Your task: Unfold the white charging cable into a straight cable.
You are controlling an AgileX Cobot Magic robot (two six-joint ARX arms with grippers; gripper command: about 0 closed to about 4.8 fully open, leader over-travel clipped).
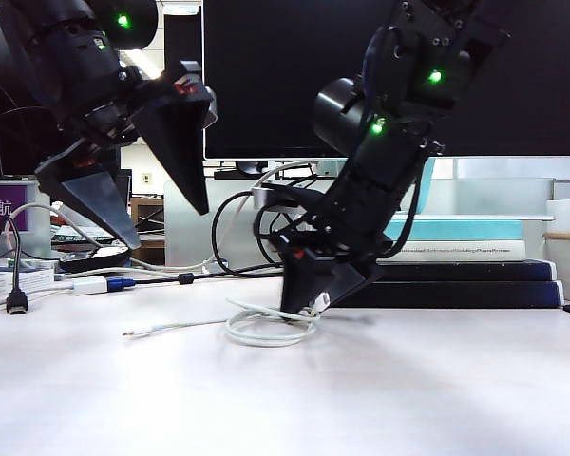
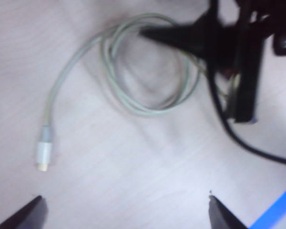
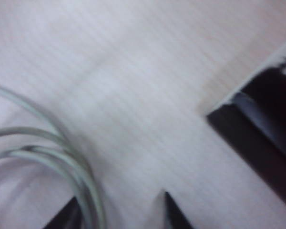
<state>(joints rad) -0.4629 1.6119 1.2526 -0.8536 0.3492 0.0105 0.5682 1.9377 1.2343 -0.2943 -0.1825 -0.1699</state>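
Your table (image 1: 437, 399) holds the white charging cable (image 1: 266, 328), coiled at centre, one plug end trailing left. Your right gripper (image 1: 309, 302) is down at the coil, jaws narrow astride its strands; grip unclear. Your left gripper (image 1: 161, 214) hangs high, jaws wide.

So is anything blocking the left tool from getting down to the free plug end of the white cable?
Nothing visible. The left tool hangs open above bare table, the plug of the white charging cable exposed below. The right tool works the coil's far side.
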